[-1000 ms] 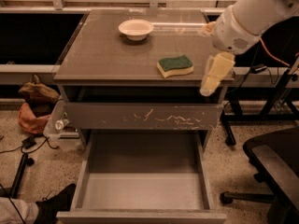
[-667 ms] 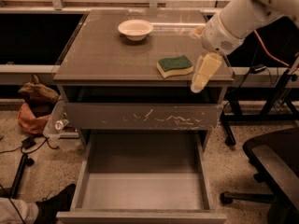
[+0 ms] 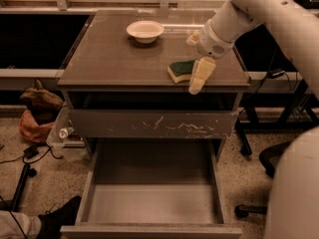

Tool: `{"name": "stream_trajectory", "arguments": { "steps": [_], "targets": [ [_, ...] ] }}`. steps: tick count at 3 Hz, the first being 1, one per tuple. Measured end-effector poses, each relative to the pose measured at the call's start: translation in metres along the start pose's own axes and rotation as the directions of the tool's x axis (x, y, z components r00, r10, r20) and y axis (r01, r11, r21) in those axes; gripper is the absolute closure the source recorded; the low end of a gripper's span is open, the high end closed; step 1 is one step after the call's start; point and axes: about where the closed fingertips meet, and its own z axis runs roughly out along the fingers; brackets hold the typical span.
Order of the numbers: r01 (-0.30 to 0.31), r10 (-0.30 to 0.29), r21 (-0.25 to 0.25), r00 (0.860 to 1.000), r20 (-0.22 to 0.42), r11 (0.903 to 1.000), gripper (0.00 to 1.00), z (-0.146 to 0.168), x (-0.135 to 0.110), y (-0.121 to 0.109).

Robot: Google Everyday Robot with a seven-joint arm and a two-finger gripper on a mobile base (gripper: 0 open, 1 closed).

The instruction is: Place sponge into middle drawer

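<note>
The sponge (image 3: 180, 69), dark green on top with a pale yellow body, lies on the cabinet top (image 3: 114, 59) near its front right edge. My gripper (image 3: 193, 63) reaches in from the upper right. It is open and holds nothing. Its near pale finger (image 3: 201, 74) hangs right at the sponge's right end, over the front edge. The far finger (image 3: 192, 38) sits behind the sponge. The middle drawer (image 3: 152, 203) is pulled out wide below, grey with a bare floor.
A white bowl (image 3: 145, 30) stands at the back middle of the cabinet top. A closed drawer front with whitish scratches (image 3: 152, 124) sits above the open drawer. A brown bag (image 3: 37, 111) and cables lie on the floor at left; a chair base (image 3: 271, 166) is at right.
My gripper has moved left along the cabinet's front edge, from right of the sponge to right against its right end. The sponge and drawer have not moved.
</note>
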Motion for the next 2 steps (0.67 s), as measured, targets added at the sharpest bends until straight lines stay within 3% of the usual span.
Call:
{"name": "stream_trajectory", "arguments": {
  "steps": [2],
  "targets": [
    [0.01,-0.011,-0.048,1.0,-0.026,0.9988,0.0,0.035,-0.004,-0.021]
  ]
}}
